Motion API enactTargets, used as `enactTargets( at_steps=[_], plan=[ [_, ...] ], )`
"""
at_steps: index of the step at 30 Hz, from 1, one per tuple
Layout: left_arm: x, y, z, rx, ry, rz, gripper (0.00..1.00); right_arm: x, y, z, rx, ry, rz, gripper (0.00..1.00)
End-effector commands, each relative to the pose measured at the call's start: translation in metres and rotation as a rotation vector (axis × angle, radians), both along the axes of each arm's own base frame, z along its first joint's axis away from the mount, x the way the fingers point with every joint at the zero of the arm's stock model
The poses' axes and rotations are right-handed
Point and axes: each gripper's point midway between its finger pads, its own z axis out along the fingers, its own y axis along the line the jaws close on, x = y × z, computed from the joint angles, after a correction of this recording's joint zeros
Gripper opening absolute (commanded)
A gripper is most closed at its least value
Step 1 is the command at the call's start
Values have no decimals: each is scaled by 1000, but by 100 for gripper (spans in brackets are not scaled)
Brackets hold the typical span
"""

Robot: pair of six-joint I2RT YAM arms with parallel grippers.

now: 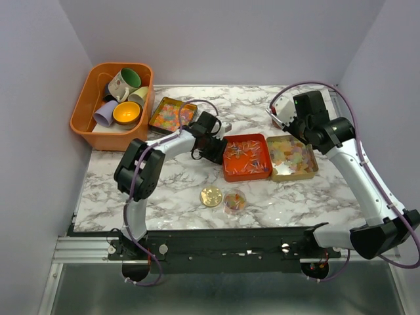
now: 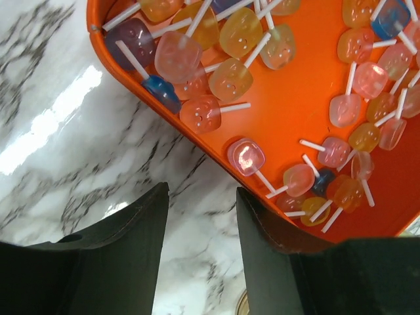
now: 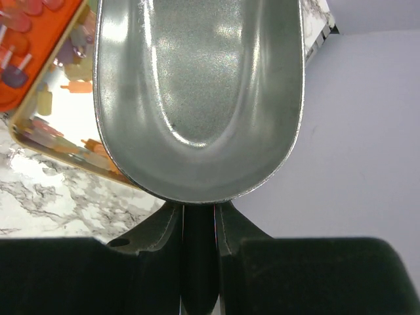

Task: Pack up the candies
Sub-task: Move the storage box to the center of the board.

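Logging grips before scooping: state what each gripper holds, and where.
Right gripper clamps the shiny silver metal scoop at its handle end; left gripper, open, holds nothing.

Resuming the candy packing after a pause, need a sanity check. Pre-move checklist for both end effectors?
1. Grip: right end effector shut on scoop: ok.
2. Scoop bowl empty, ready to load: ok.
3. Supply: candies present in gold tray: ok.
4. The left end effector open, nothing between its fingers: ok.
5. Left end effector clear of orange tray: cannot tell, one finger sits right at the rim.
6. Target: round container uncovered, gold disc beside it: ok.
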Motion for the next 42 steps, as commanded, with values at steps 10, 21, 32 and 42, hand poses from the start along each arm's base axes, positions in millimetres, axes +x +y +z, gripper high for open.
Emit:
enactTargets(
  at_steps=[10,21,32,42],
  plan=[
    [19,-13,47,114,-131,-52,70,15,-3,1,44,-33,-34,1],
    [118,97,94,238,-299,218,76,35,1,-3,85,10,-37,1],
    [170,121,50,273,-234,275,68,37,5,-17,90,61,-33,1],
    [139,113,27,211,-135,185,28,44,8,-19,91,71,-33,0]
  ],
)
